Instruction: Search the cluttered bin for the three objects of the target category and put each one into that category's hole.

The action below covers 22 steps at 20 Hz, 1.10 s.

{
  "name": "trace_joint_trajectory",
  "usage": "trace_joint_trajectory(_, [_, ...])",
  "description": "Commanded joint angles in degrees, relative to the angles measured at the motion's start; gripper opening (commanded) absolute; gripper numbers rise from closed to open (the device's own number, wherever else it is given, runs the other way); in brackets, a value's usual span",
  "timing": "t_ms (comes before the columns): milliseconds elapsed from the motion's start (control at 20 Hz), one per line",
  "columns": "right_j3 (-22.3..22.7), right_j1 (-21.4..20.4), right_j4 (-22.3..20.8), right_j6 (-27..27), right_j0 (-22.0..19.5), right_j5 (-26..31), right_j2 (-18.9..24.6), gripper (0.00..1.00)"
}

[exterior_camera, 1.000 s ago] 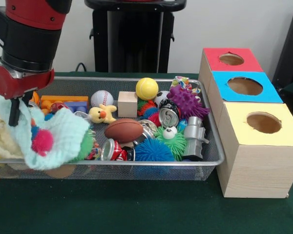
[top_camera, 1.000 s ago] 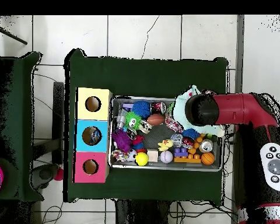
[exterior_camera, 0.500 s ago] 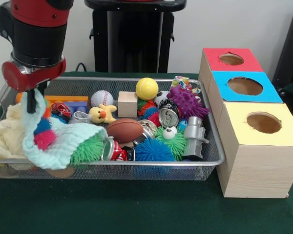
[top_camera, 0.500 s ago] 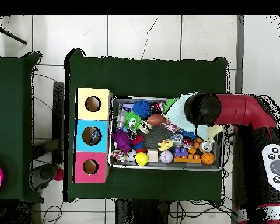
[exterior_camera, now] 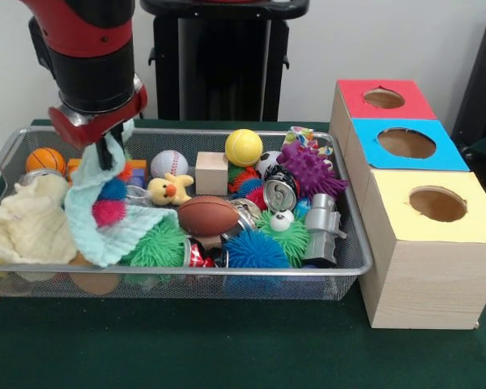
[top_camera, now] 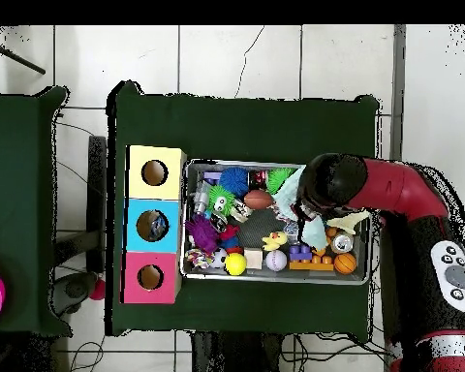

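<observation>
The wire mesh bin (exterior_camera: 251,272) is full of toys and also shows in the overhead view (top_camera: 275,277). My gripper (exterior_camera: 105,151) is above the bin's left part. It is shut on a pale teal cloth (exterior_camera: 93,217) with pink and blue pompoms, which hangs down onto the toys. In the overhead view the arm (top_camera: 330,181) hides the gripper. The blue-panelled hole (exterior_camera: 406,143) is the middle one of the wooden box, to the right of the bin; it also shows in the overhead view (top_camera: 152,226).
A cream cloth (exterior_camera: 23,228) lies at the bin's left end, a small basketball (exterior_camera: 45,160) behind it. A brown football (exterior_camera: 205,215), yellow ball (exterior_camera: 243,147), baseball (exterior_camera: 169,163), purple spiky ball (exterior_camera: 309,168), can (exterior_camera: 280,193) and wooden cube (exterior_camera: 211,173) fill the bin.
My arm has moved right in the front view, from the bin's left end toward its middle, dragging the teal cloth along. The small basketball and cream cloth are now uncovered.
</observation>
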Motion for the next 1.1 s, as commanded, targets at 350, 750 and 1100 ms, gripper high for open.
trace_joint_trajectory(350, [8.61,4.14,5.62,15.45,1.85,-2.09,-2.97,0.00])
trace_joint_trajectory(750, [6.61,4.80,2.95,13.31,3.05,-5.06,-5.09,0.00])
trace_joint_trajectory(1100, [-1.05,4.01,-9.36,1.74,5.52,-10.50,-6.57,0.00])
